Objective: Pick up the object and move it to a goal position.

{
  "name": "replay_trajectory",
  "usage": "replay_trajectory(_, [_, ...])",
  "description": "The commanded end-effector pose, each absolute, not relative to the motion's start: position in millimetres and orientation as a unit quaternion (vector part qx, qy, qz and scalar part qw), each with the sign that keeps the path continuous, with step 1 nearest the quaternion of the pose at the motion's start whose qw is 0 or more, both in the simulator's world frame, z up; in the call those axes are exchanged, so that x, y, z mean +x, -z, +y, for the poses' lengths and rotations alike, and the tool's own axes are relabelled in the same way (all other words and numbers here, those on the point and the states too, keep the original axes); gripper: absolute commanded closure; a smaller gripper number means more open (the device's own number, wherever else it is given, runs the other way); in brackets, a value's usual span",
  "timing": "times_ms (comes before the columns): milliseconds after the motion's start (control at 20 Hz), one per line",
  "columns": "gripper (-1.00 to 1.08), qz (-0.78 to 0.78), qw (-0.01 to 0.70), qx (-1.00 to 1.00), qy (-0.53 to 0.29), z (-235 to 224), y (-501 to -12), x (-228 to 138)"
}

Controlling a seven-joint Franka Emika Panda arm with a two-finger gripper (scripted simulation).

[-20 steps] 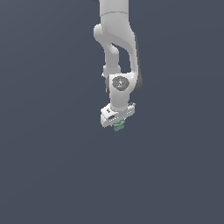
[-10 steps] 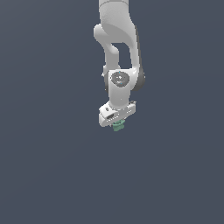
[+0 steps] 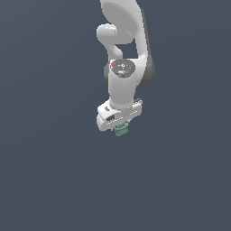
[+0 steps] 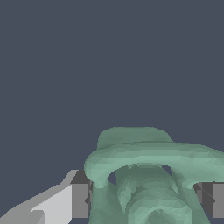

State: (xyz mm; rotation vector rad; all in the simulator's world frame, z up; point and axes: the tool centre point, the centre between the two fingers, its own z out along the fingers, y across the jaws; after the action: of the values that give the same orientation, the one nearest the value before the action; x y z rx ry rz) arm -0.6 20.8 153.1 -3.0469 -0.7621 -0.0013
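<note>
The object (image 3: 120, 131) is a tiny teal-green lumpy block, peeking out beneath the white gripper (image 3: 120, 128) at the end of the arm in the exterior view. In the wrist view the object (image 4: 148, 175) fills the space between the two dark fingertips (image 4: 80, 199), which press against its sides. The gripper is shut on the object. Most of the object is hidden by the hand in the exterior view.
The white arm (image 3: 124, 54) hangs down from above in the exterior view. Around it there is only a plain dark grey-blue background (image 3: 45, 158), with no other objects or edges showing.
The arm's upper links have shifted slightly; the gripper still holds the object at about the same spot in the exterior view.
</note>
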Motion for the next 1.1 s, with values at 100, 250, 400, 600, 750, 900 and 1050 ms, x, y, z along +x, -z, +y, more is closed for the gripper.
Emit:
replay_trajectory(100, [1.08, -0.243, 0.001, -0.97, 0.0, 16.2, -191.4, 22.9])
replay_trajectory(250, [1.08, -0.243, 0.001, -0.97, 0.0, 13.5, -213.4, 37.2])
replay_trajectory(400, [1.08, -0.243, 0.001, -0.97, 0.0, 11.3, -231.2, 49.1])
replay_trajectory(600, [1.08, -0.243, 0.0, -0.97, 0.0, 9.3, -248.5, 61.2])
replay_trajectory(750, [1.08, -0.243, 0.0, -0.97, 0.0, 8.2, -257.4, 67.6])
replay_trajectory(900, [1.08, -0.243, 0.0, -0.97, 0.0, 7.5, -263.4, 72.1])
replay_trajectory(1050, [1.08, -0.243, 0.0, -0.97, 0.0, 7.1, -266.8, 74.7])
